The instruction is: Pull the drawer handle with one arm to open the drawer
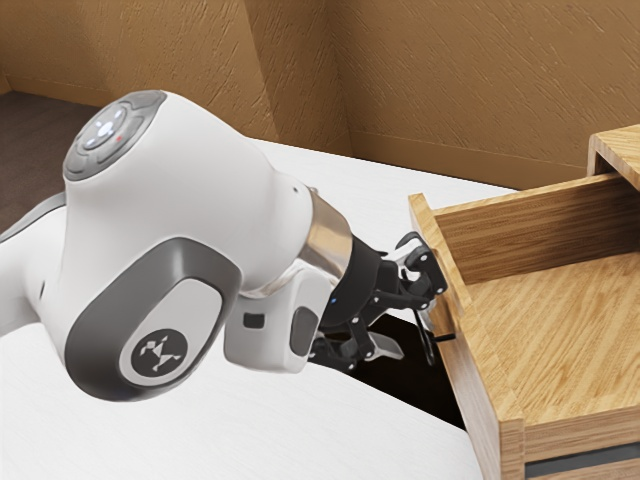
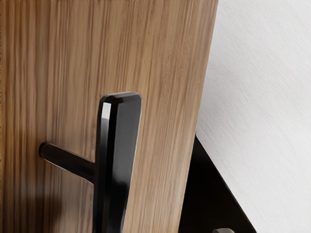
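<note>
Pulling stage: drawer (image 1: pixel 520 235) stands well open, gripper (image 1: pixel 415 300) at handle (image 2: pixel 119 160), grip state unreadable. Best drawn straight along the drawer's travel, steady, without slipping off the bar.

Plain simulated room, tan walls (image 1: pixel 450 70), white table (image 1: pixel 250 430), wooden drawer (image 1: pixel 560 300)

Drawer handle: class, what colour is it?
The drawer handle is black, clearest in the wrist view against the wood-grain drawer front.

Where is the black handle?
The handle sits on the wooden drawer front, facing the exterior view's left, right beside the gripper.
</note>
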`<state>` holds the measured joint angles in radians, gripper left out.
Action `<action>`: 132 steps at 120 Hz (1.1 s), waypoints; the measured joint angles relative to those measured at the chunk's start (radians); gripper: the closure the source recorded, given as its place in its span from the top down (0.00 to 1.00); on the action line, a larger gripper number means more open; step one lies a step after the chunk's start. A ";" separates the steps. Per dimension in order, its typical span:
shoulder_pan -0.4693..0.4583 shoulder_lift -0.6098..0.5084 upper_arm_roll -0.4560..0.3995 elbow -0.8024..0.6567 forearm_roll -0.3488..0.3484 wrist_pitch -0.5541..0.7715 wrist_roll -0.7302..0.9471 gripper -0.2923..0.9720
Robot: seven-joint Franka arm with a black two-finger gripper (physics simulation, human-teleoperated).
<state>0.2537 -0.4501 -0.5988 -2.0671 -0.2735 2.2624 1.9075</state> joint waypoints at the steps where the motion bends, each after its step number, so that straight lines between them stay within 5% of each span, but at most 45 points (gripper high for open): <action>1: 0.000 0.000 0.000 0.000 0.000 0.000 0.000 0.43; 20: 0.001 0.000 0.000 0.000 0.006 -0.003 -0.002 0.51; 61: 0.002 -0.006 0.000 0.000 0.014 -0.009 -0.007 0.49; 85: 0.003 -0.010 0.000 0.015 0.011 -0.010 -0.010 0.34; 132: 0.012 -0.020 0.000 0.088 0.011 -0.004 -0.010 0.59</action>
<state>0.2654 -0.4703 -0.5984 -1.9792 -0.2623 2.2588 1.8979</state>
